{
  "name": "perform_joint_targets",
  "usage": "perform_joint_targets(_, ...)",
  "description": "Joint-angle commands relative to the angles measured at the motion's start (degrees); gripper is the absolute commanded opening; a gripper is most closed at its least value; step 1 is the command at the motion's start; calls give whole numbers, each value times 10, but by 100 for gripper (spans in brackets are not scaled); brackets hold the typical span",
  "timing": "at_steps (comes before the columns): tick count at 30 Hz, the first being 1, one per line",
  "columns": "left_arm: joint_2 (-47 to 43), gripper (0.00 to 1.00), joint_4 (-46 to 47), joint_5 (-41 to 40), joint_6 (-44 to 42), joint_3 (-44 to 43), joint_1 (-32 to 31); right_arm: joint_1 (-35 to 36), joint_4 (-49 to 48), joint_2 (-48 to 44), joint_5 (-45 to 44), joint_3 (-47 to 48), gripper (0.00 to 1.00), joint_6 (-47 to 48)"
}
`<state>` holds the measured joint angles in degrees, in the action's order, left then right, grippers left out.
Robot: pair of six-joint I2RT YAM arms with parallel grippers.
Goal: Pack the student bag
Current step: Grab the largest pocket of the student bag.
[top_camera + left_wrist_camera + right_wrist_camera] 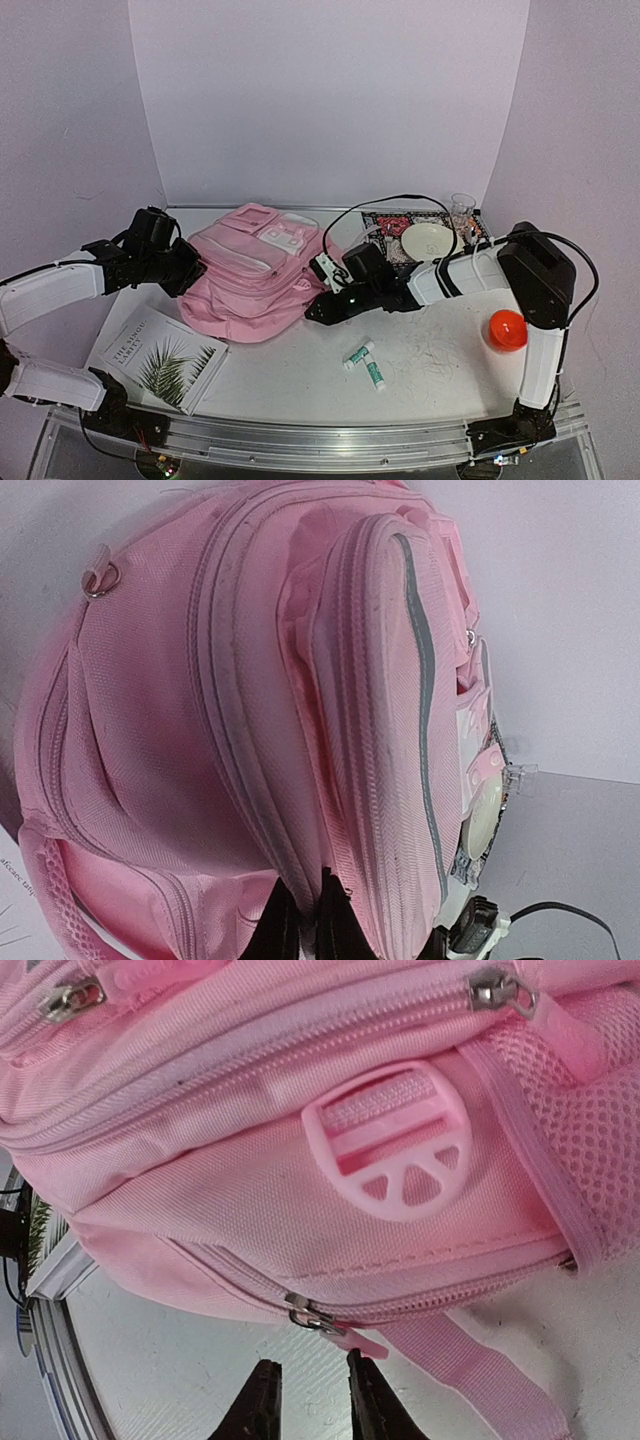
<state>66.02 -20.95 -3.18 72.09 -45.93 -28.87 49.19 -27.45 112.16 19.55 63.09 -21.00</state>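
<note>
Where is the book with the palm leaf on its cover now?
In the top view the book lies at the front left of the table, just in front of the pink backpack.

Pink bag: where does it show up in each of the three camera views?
Top external: bag sits centre-left on the table.
Left wrist: bag fills most of the frame.
Right wrist: bag fills the upper half.
Shared landmark: book, at the left edge in both wrist views.

left fingers (pixel 285 932) pressed together, right fingers (pixel 262 1405) slightly apart
</note>
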Motion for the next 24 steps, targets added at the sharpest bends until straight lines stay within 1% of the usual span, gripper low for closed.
perform_joint_targets(1,-8,0,70,-8,-5,-42,3,-1,-89,-4,-10,-22,36,11)
perform_joint_targets(4,-9,0,69,-5,-3,-42,3,-2,-112,-1,-25,-40,43,18)
perform_joint_targets(6,-8,0,68,-2,-3,-42,3,-2,-123,8,-21,-43,45,23)
perform_joint_targets(14,-4,0,61,6,2,-46,3,-2,-162,46,-2,-36,43,29)
perform_joint_targets(20,-2,0,59,9,6,-49,3,-2,-168,56,20,-32,35,31)
perform_joint_targets(24,-1,0,59,8,5,-51,3,-2,-172,53,22,-38,20,33)
